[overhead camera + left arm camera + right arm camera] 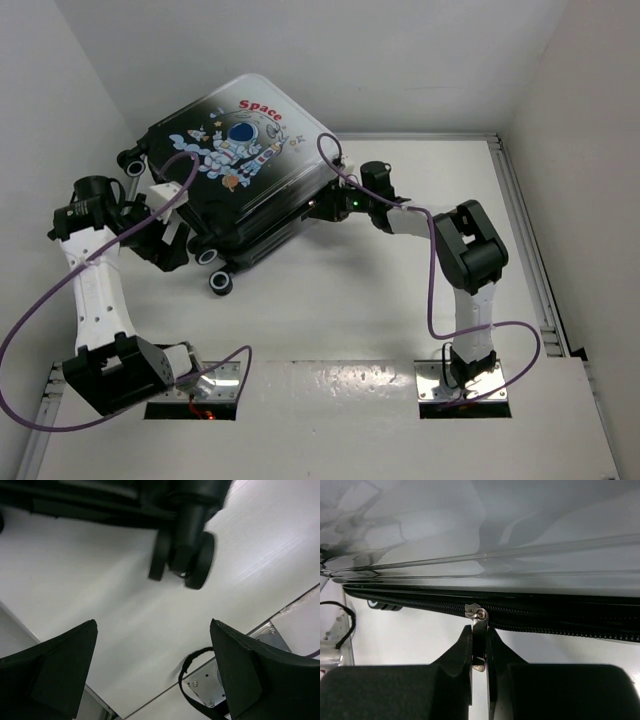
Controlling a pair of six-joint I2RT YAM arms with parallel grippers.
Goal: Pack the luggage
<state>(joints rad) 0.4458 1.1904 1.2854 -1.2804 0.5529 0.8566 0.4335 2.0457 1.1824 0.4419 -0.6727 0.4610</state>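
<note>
Black right tool [479,636] stretched to luggage [240,170] edge, pinching zipper pull [479,652], left tool [152,630] wide beside wheel [200,562].

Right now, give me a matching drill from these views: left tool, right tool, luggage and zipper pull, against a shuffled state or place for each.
Things:
1. left tool
2. right tool
3. luggage
4. zipper pull

States or places:
A. pinched between two black fingers
B. open, holding nothing
C. astronaut print facing up, far left of the table
D. shut on a small metal tab at the shell's edge

Pairs: 1-B, 2-D, 3-C, 4-A
</note>
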